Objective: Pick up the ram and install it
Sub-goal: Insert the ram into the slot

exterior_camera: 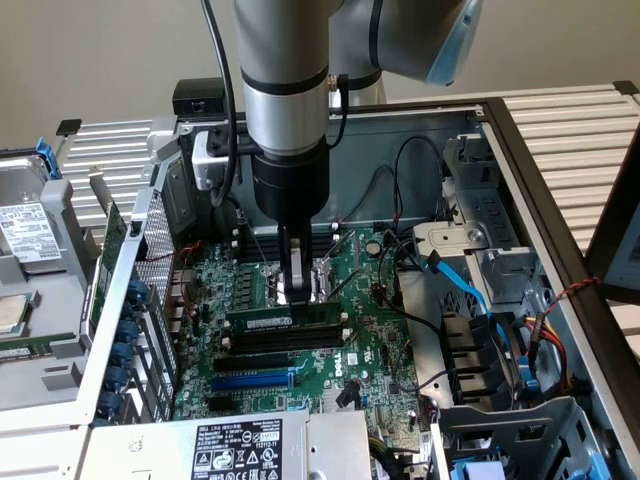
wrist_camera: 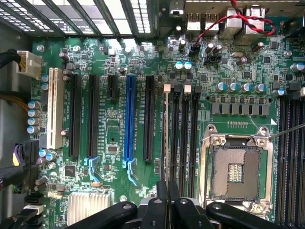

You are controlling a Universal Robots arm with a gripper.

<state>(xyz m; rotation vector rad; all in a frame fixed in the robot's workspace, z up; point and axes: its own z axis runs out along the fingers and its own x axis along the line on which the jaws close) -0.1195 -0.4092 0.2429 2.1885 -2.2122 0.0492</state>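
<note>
Exterior view: the gripper (exterior_camera: 297, 295) seems to pinch the thin green ram (exterior_camera: 265, 319), upright on the board (exterior_camera: 370, 350) in a case (exterior_camera: 420, 125).

Counted on the board (wrist_camera: 116, 131) were one green memory stick (exterior_camera: 268, 318), one blue slot (wrist_camera: 128, 119), one white slot (wrist_camera: 53, 107), one processor socket (wrist_camera: 236, 171) and one finned silver heat sink (wrist_camera: 86, 207), with one robot arm (exterior_camera: 288, 120) and one gripper (exterior_camera: 297, 298)
</note>
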